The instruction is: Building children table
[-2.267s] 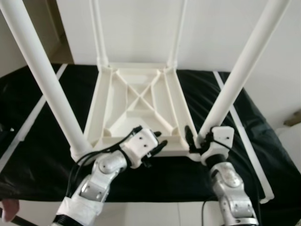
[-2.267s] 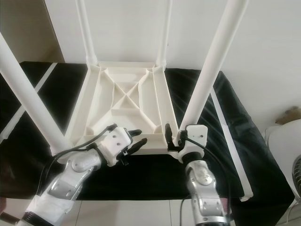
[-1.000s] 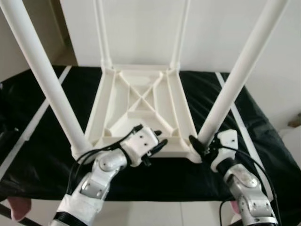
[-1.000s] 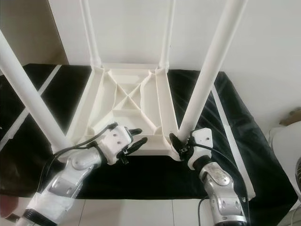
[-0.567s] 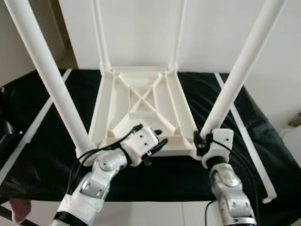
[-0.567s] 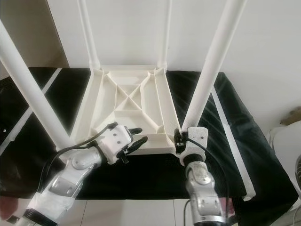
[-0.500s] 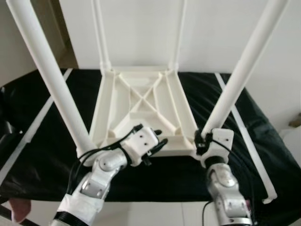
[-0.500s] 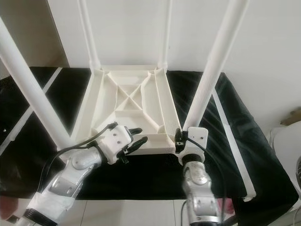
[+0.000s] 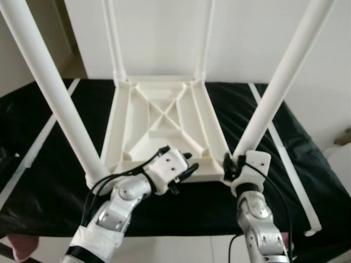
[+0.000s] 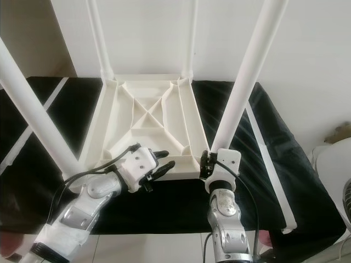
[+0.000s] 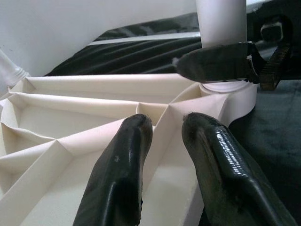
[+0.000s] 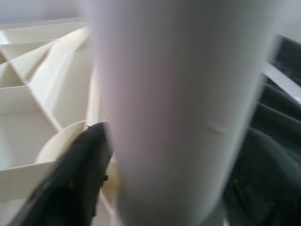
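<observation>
White plastic children's table [image 9: 162, 121] upside down at frame centre on a black cloth [image 9: 49, 159], ribbed underside up, four white legs rising from its corners: two thin-looking far ones at the top centre against the white wall [image 9: 159, 33], two thick near ones slanting off the upper left and upper right corners. Left gripper [image 9: 185, 164] at lower centre, resting over the near rim of the table [image 10: 181, 162], fingers [image 11: 123, 179] slightly parted and astride a rib of the underside, clenched on nothing that can be made out. Right gripper [image 9: 232, 165] at lower right of centre, pressed to the base of the near right leg [image 9: 274, 87] where it enters the corner socket [image 11: 221, 89]; one black finger [image 12: 75, 174] seen alongside the leg [image 12: 178, 108] in the right wrist view, the other seen on its other side, apparently grasping the leg. White strips [image 9: 279, 148] running across the cloth at the right and left edges. Tiled floor [image 9: 181, 249] along the bottom edge; a pinkish object [image 9: 19, 244] in the lower left corner, too little seen to identify.
</observation>
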Available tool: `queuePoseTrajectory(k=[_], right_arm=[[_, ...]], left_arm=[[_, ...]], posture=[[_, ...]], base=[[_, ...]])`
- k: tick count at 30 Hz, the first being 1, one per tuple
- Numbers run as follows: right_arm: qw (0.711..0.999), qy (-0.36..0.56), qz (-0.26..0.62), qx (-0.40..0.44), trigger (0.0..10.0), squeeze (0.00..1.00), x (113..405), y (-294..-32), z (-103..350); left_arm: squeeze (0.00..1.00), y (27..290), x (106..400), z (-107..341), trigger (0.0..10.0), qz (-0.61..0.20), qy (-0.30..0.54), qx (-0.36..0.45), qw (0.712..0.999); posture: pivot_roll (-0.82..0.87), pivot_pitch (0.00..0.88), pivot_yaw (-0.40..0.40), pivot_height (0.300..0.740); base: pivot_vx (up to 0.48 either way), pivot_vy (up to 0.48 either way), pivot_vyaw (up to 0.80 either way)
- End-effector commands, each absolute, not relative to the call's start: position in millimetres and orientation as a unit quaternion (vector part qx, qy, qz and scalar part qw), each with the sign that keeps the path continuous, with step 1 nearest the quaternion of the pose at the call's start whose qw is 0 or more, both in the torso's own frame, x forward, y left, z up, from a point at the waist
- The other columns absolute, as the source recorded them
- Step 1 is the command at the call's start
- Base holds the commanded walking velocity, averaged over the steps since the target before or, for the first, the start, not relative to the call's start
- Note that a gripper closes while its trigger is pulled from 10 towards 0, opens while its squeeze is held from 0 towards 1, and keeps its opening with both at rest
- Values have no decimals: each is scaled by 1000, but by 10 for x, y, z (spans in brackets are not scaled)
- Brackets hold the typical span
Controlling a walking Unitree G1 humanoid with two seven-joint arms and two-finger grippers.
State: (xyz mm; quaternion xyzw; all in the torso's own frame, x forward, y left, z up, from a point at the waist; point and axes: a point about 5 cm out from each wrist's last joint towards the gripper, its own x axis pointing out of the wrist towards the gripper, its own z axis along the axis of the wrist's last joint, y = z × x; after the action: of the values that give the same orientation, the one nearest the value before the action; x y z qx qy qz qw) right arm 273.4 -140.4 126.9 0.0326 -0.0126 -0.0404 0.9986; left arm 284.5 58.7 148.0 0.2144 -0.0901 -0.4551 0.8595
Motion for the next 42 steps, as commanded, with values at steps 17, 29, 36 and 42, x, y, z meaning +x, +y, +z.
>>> queuePoseTrajectory(k=[17,29,36,42], right_arm=[[991,-42,127,-27,10000,0,2792,-1840,1349],[981,-29,188,-43,0,0,2818,-1873,1302],[980,-20,196,-26,0,0,2725,-1868,1212],[986,-15,164,-9,10000,0,2657,-1849,1178]], left_arm=[[0,558,2787,1415,10000,-442,-97,214,865],[0,583,2770,1409,10000,-433,-98,220,869],[0,588,2730,1380,10000,-442,-92,220,865],[0,582,2721,1379,10000,-447,-92,220,862]], posture=[[-107,0,-64,740],[-91,0,-81,740],[-107,14,-63,740],[-111,13,-61,740]], base=[[0,0,0],[0,0,0],[0,0,0],[0,0,0]])
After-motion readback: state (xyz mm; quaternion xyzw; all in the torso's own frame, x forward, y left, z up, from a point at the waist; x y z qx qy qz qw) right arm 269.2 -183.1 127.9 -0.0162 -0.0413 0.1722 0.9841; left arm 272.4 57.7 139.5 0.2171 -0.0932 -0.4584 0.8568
